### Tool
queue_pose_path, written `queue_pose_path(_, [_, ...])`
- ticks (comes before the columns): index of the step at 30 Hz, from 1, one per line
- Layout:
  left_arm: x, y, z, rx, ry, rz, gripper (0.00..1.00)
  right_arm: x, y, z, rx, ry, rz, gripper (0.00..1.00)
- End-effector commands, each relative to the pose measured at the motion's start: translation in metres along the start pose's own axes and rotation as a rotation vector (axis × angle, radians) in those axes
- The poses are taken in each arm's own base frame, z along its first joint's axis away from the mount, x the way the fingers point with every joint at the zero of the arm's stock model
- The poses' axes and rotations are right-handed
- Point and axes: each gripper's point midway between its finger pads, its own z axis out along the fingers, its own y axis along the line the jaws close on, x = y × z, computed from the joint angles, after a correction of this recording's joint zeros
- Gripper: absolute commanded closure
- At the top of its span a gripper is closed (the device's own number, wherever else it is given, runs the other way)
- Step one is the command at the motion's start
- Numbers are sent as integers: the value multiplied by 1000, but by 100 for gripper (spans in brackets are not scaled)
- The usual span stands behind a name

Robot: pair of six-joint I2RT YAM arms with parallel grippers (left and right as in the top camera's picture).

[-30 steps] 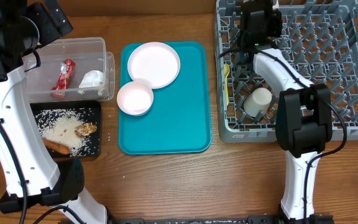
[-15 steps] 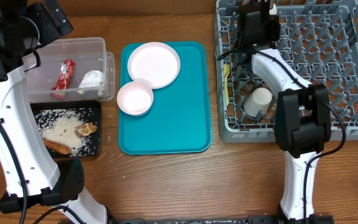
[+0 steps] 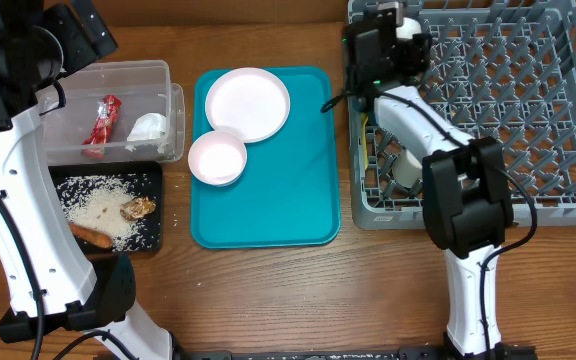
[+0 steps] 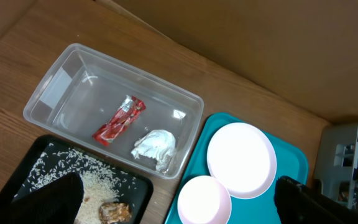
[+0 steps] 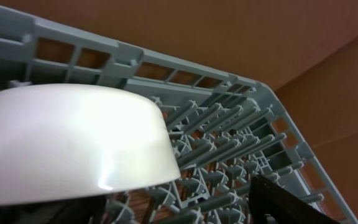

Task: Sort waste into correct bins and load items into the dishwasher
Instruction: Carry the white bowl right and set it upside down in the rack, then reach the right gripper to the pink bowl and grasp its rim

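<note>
Hovering at the dishwasher's [image 3: 528, 120] far left corner, right claw [image 3: 386, 42] is sitting spread, empty, beside an upturned white bowl [image 5: 67, 143] racked there; looking light, rigid, slick, so rim pinch likely best.

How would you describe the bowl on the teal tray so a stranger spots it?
Find the big teal tray. Two white dishes sit toward its left side. The bowl is the smaller, deeper one; its neighbour is a wide flat plate.
</note>
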Motion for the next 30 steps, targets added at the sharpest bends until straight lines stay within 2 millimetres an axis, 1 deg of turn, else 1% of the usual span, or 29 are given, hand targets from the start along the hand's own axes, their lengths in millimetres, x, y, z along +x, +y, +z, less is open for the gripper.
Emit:
queue_pose_path(1, [-2,2,3,-13,-3,-14,0,-18,-16,-17,24,-26,30,23])
queue_pose_path(5, [-2,2,3,-13,-3,-14,0,-32,-23,-35,-11,-40,36,23])
queue_pose_path(9, [-2,2,3,-13,-3,-14,0,-35,-26,-51,-106,-17,55,22])
queue_pose_path(12, [-2,2,3,-13,-3,-14,0,-36,-23,-67,-235,13,83,22])
queue_pose_path(14, [-2,2,3,-13,-3,-14,0,-36,-17,-82,-363,36,89,23])
queue_pose_path(17, [-2,2,3,-12,-3,-14,0,-32,4,-123,-659,103,109,25])
queue_pose_path(18, [-2,2,3,-12,-3,-14,0,-28,18,-149,-835,147,118,26])
queue_pose_path(20, [-2,2,3,-12,-3,-14,0,-22,38,-188,-1083,219,145,31])
queue_pose_path(22, [-2,2,3,-12,-3,-14,0,-17,53,-219,-1271,290,167,37])
queue_pose_path(23, [-2,2,3,-13,-3,-14,0,-14,61,-234,-1349,330,182,38])
queue_pose_path(25, [-2,2,3,-13,-3,-14,0,-7,71,-251,-1419,380,190,40])
queue_pose_path(27, [-2,2,3,-12,-3,-14,0,1,81,-260,-1431,407,178,41])
queue_pose_path(28, [-2,2,3,-12,-3,-14,0,8,89,-267,-1440,418,161,43])
queue_pose_path(30, [-2,2,3,-12,-3,-14,0,21,103,-279,-1441,465,143,44])
